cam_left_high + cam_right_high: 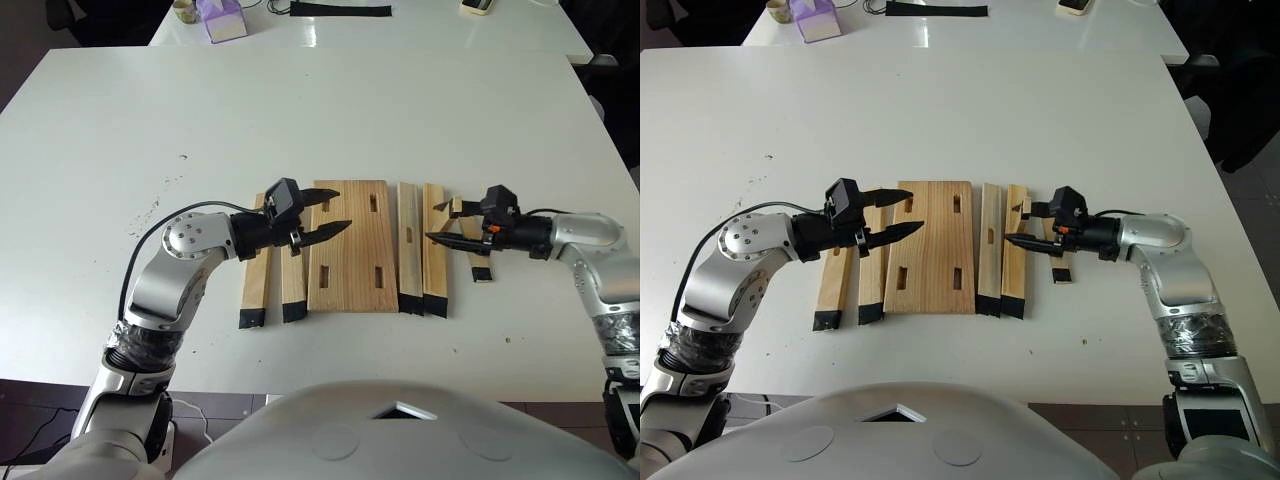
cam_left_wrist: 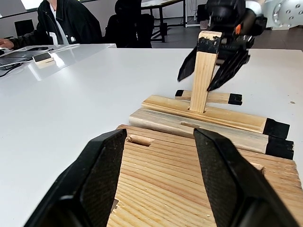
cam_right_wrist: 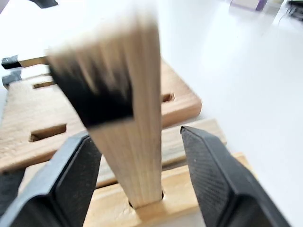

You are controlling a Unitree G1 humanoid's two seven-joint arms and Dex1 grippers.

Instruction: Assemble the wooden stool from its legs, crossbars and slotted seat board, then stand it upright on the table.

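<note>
white table [image 1: 150, 120]: carrying all stool parts, unassembled. seat board [image 1: 350, 245]: lying flat at the middle of the table, four slots facing up. left legs, two, [image 1: 257, 280] and [image 1: 293, 285]: lying side by side just left of the board, black ends pointing toward the robot. right legs, two, [image 1: 409, 250] and [image 1: 433, 270]: lying side by side just right of the board, black ends likewise toward the robot. upright crossbar [image 2: 204, 80]: standing on end in a slot of the outer right leg, black tip on top. second crossbar [image 1: 480, 265]: lying flat on the table right of the outer leg, black at both ends. left gripper [image 1: 343, 208]: hovering over the board's left edge, fingers spread wide and holding nothing. right gripper [image 1: 433, 221]: reaching in from the right, its fingers [image 3: 213, 175] standing parted on either side of the upright crossbar, a gap showing on at least one side, not clamping it. tissue box [image 1: 221, 18] and cup [image 1: 184, 10]: sitting on a second table behind, well apart from the parts.
</note>
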